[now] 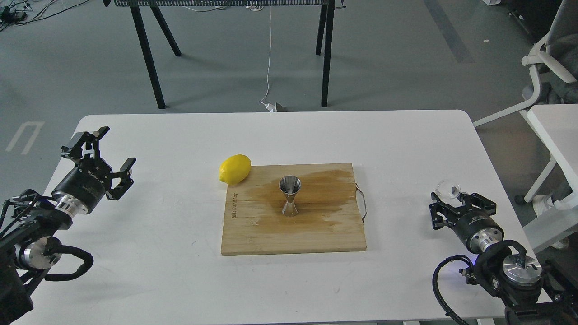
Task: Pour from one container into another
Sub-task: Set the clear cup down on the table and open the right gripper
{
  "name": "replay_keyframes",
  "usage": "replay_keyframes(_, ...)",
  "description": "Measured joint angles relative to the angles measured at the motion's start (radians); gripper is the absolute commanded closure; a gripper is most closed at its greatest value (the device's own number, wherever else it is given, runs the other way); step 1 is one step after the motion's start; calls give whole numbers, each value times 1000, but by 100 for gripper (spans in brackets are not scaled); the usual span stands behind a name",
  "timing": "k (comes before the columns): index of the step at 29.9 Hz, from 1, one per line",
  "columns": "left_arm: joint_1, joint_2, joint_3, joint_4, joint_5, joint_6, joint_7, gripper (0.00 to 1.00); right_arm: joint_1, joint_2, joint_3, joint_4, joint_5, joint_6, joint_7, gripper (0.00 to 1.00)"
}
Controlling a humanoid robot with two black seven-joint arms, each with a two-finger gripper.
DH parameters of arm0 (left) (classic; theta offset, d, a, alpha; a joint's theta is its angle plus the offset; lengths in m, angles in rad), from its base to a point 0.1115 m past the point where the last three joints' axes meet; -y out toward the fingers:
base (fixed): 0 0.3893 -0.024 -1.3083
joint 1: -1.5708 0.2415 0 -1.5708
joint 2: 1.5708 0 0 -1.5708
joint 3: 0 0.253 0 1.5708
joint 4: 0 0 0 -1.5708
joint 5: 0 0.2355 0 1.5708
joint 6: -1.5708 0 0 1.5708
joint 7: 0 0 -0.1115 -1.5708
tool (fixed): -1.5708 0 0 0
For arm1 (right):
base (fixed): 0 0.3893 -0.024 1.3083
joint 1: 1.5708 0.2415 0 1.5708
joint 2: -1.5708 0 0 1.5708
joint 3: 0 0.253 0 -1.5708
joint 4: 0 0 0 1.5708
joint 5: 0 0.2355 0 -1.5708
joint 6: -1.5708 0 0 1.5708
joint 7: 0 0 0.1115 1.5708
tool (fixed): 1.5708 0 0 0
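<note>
The steel jigger [289, 196] stands upright in the middle of the wooden cutting board [271, 234]. Far to the right, near the table's right edge, the tiny clear glass cup [448, 189] sits tilted in my right gripper [453, 197], which is shut on it. I cannot tell whether the cup holds any liquid. My left gripper [112, 149] hovers over the table's left side, open, with nothing between its fingers.
A yellow lemon [235, 169] lies at the board's back left corner. A dark wet stain [316, 194] spreads over the board around the jigger. A metal handle [362, 203] sticks out of the board's right edge. A white chair [542, 67] stands at the right.
</note>
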State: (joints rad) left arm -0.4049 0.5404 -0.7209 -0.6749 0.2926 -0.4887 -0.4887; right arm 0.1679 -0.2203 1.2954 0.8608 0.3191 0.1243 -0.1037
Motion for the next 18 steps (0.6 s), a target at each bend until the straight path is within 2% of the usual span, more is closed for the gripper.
replay_keyframes(18,0,0,2,1,0,0,0,1,56,35,-21,-74,-3,-29,-1,47)
